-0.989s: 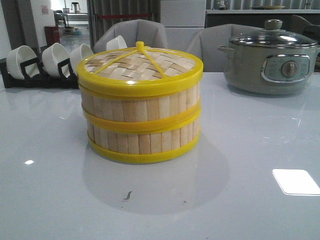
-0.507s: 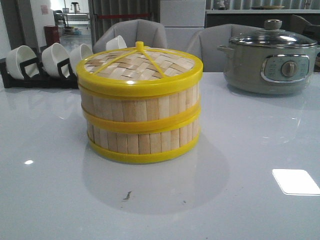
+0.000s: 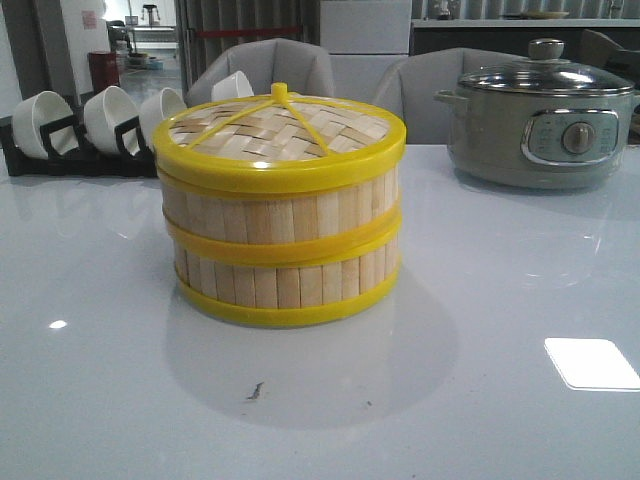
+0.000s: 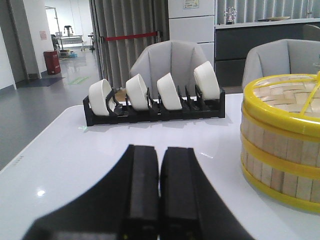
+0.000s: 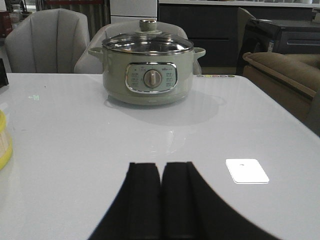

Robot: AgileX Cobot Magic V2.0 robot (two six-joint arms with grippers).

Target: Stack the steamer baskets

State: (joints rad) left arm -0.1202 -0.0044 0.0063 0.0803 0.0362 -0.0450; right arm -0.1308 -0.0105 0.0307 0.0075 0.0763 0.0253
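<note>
Two steamer baskets (image 3: 280,250) of pale bamboo slats with yellow rims stand stacked on the white table, with the woven yellow-rimmed lid (image 3: 278,130) on top. The stack also shows in the left wrist view (image 4: 282,140), and its edge shows in the right wrist view (image 5: 4,137). My left gripper (image 4: 160,150) is shut and empty, low over the table, apart from the stack. My right gripper (image 5: 161,166) is shut and empty over bare table. Neither gripper shows in the front view.
A grey-green electric pot (image 3: 545,115) with a glass lid stands at the back right, also in the right wrist view (image 5: 147,70). A black rack of white bowls (image 3: 90,125) stands at the back left, also in the left wrist view (image 4: 155,97). Grey chairs (image 3: 270,65) stand behind the table.
</note>
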